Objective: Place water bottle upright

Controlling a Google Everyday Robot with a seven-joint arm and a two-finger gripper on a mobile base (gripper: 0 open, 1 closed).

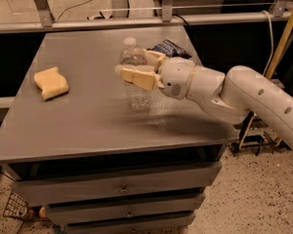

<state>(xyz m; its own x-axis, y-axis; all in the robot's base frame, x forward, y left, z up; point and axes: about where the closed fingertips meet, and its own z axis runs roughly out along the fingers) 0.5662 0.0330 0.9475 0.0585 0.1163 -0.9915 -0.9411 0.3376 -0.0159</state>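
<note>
The water bottle [136,89] is a small clear ribbed bottle with a white cap. It stands upright on the grey table [78,126], near the middle. My gripper [136,66] reaches in from the right at the bottle's upper part. One tan finger [136,78] crosses in front of the bottle and the other finger [154,57] lies behind it. The jaws are opening at the bottle's sides and hide its label band. The bottle's base rests on the tabletop.
A yellow sponge [51,83] lies at the table's left side. A dark blue snack bag [170,48] lies behind the gripper at the back right. Drawers sit under the tabletop. A metal rail [136,21] runs along the far edge.
</note>
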